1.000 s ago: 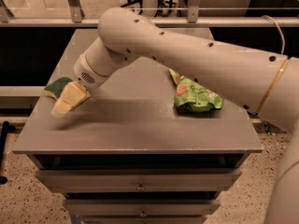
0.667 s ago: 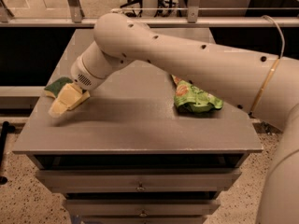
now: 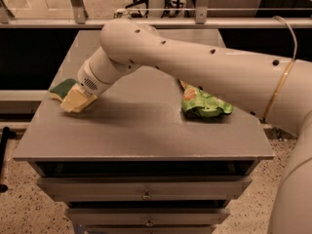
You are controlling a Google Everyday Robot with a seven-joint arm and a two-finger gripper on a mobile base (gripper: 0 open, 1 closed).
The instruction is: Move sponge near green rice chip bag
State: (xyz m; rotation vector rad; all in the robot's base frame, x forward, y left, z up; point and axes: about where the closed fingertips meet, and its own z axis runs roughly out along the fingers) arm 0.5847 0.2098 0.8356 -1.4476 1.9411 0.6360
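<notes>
1 sponge (image 3: 61, 87) at left, pincer (image 3: 76, 101) against it, grip state unclear; 1 green rice chip bag (image 3: 202, 103) right

The gripper (image 3: 77, 100) sits by the sponge (image 3: 61, 87) at the table's (image 3: 146, 130) left edge. Open top runs along the front edge; the green rice chip bag (image 3: 204, 104) blocks the right edge.

- A grey table (image 3: 146, 130) is standing in the middle, with drawers (image 3: 107, 189) sitting under its top.
- A speckled floor (image 3: 29, 213) is showing below.
- A pale rail (image 3: 48, 23) is running behind it, with upright posts (image 3: 203, 1) rising above.
</notes>
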